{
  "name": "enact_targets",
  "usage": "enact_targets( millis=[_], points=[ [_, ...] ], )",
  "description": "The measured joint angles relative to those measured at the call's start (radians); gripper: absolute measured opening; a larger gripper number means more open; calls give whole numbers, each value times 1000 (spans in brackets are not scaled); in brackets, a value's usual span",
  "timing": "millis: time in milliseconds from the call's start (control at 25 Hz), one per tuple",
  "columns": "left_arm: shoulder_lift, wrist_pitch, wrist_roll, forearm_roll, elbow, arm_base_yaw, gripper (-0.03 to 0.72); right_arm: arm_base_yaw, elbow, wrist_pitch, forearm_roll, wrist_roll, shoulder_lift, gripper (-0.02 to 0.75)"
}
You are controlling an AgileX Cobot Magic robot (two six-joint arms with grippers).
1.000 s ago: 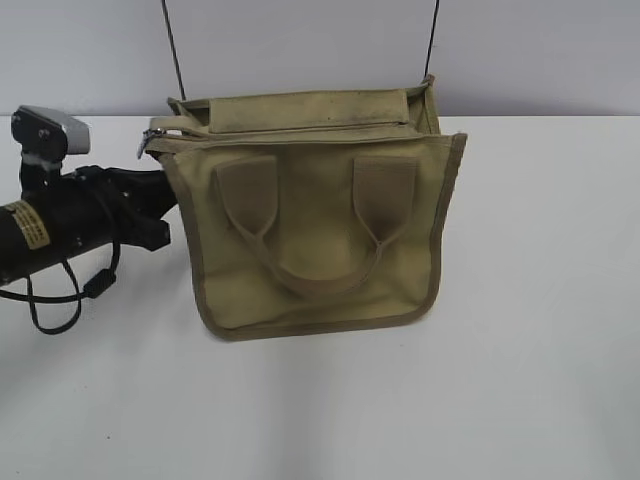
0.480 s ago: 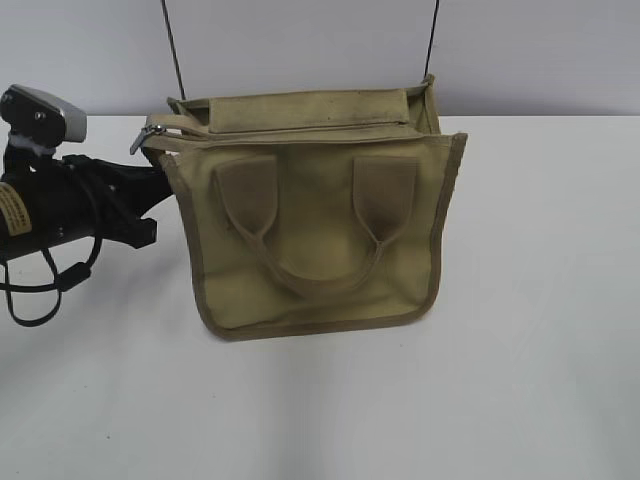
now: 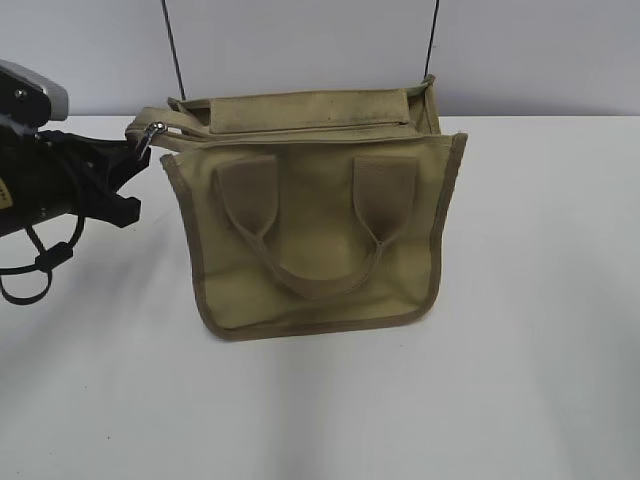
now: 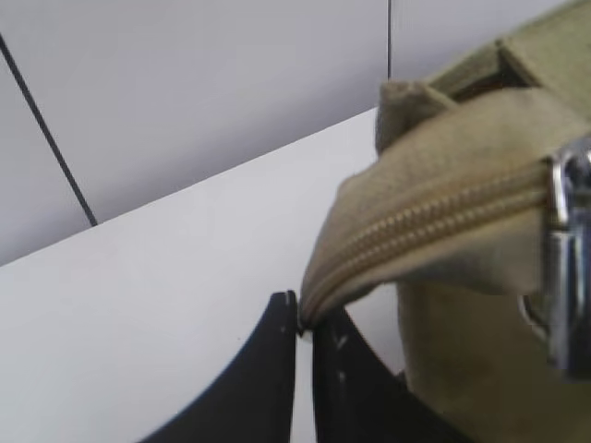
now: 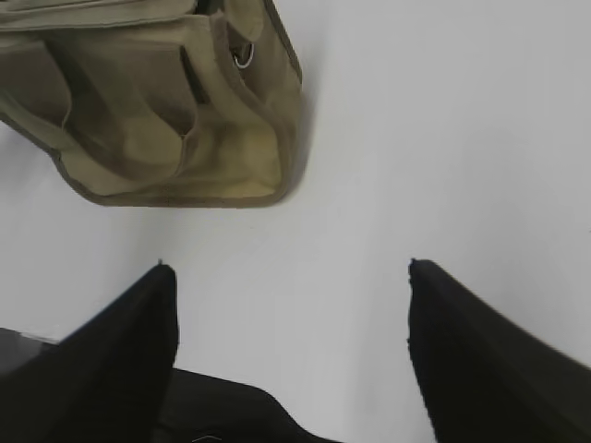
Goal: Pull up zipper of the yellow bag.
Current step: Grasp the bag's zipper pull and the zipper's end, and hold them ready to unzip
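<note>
The yellow bag (image 3: 320,230) stands upright on the white table, handles toward the camera. Its zipper (image 3: 300,128) runs along the top, with the silver pull tab (image 3: 153,131) at the left end. My left gripper (image 3: 135,152) is at the bag's upper left corner. In the left wrist view it (image 4: 303,314) is shut on the tail end of the zipper tape (image 4: 434,221), with the pull tab (image 4: 565,258) further along. My right gripper (image 5: 286,277) is open and empty above the table, with the bag (image 5: 166,120) ahead to its left. It is out of the exterior view.
The white table (image 3: 520,350) stretches in front and to the right of the bag. A grey wall stands close behind, with two thin black cables (image 3: 172,45) (image 3: 433,35) hanging down it. The left arm's cable loops (image 3: 30,280) over the table at the left.
My left arm has moved left and slightly up, drawing the zipper's tail end out to the left. The bag has stayed in place.
</note>
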Motion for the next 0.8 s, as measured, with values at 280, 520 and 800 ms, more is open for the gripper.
enact_targets(
  millis=[280, 520, 800],
  points=[
    [0, -17, 88, -42, 0, 0, 7, 0, -118, -32, 50, -44, 202, 565],
    [-3, 8, 88, -41, 0, 0, 7, 168, -187, -116, 68, -8, 397, 565],
    [-31, 36, 88, -33, 0, 0, 7, 629, -416, -238, -284, 339, 756, 565]
  ],
)
